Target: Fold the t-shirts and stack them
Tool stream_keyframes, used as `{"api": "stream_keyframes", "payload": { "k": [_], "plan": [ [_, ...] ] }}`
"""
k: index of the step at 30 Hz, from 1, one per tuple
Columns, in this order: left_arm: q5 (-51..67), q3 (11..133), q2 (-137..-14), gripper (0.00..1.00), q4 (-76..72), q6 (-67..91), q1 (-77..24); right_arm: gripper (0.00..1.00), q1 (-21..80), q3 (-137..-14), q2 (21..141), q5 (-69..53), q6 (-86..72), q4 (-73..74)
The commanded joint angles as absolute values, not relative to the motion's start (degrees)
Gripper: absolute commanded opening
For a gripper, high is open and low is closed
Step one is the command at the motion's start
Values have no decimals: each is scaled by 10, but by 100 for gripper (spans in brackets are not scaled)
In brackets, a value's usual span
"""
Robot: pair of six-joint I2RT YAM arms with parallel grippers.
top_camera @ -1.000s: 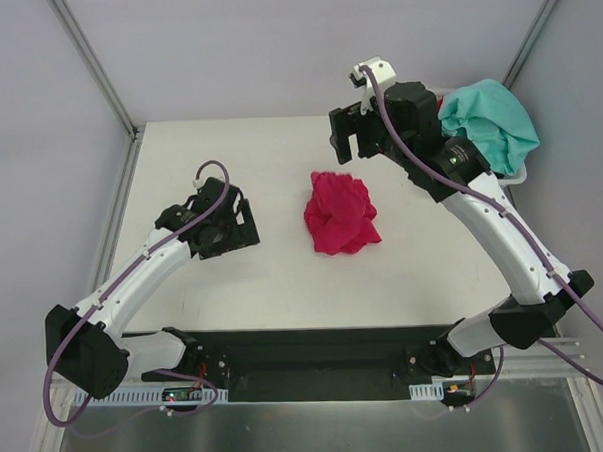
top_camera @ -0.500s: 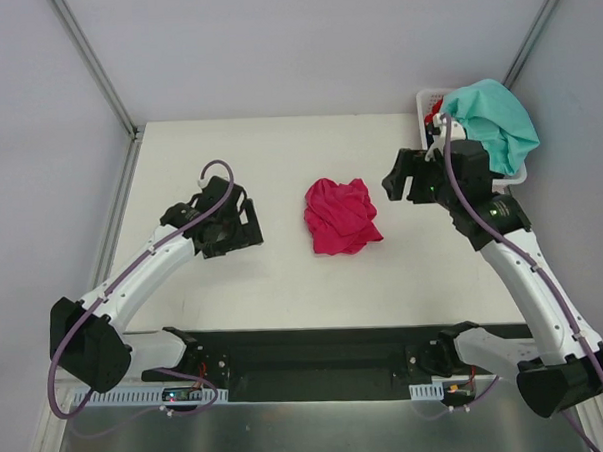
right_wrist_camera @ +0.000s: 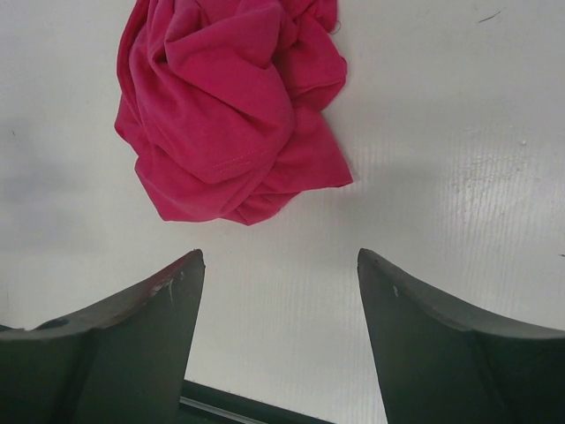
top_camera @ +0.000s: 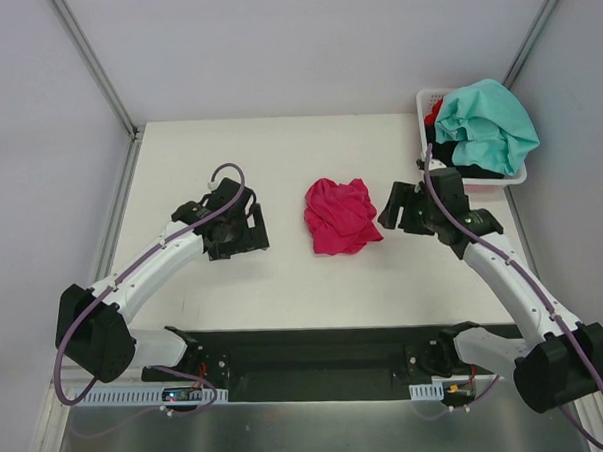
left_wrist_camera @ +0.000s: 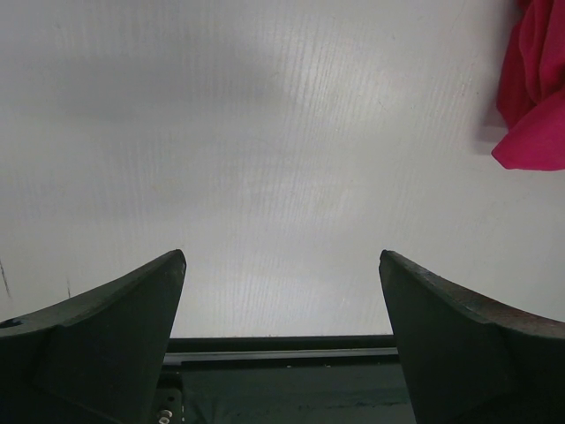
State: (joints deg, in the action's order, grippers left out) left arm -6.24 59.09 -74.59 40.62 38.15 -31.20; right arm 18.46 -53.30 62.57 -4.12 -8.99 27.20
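The magenta-pink t-shirt [top_camera: 339, 216] lies crumpled in a heap near the middle of the table [top_camera: 229, 159], and all places here are given from it. It is not yet spread or folded, so the work on this shirt is judged to be at its beginning.

The right gripper [right_wrist_camera: 278, 261] is held just to the right of the shirt and is pointed at the edge of the heap. Its jaws are seen apart with only bare table between them, and nothing is gripped. This pose is probably chosen so that a fold of the heap can be pinched.

The left gripper [left_wrist_camera: 282, 265] is held to the left of the shirt, a little apart from it, with its jaws spread wide and empty. It is likely placed there so that the opposite side can be taken for spreading.

Well to the right of the shirt and behind it, the teal-mint t-shirt [top_camera: 487, 123] is draped over the white basket [top_camera: 423, 106]. Red cloth [top_camera: 435, 111] and black cloth [top_camera: 464, 165] are partly seen under it. These are judged to be waiting for their turn.
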Motion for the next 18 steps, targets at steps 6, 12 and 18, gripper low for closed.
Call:
{"api": "stream_keyframes", "payload": {
  "k": [6, 12, 18],
  "plan": [
    [-62, 598, -740, 92, 403, 384, -318, 73, 171, -482, 652, -72, -115, 210],
    [-62, 599, -743, 92, 403, 384, -318, 72, 151, -485, 721, -102, -120, 169],
    [-68, 598, -737, 93, 403, 381, -318, 70, 137, -501, 784, -114, -114, 148]
  ]
}}
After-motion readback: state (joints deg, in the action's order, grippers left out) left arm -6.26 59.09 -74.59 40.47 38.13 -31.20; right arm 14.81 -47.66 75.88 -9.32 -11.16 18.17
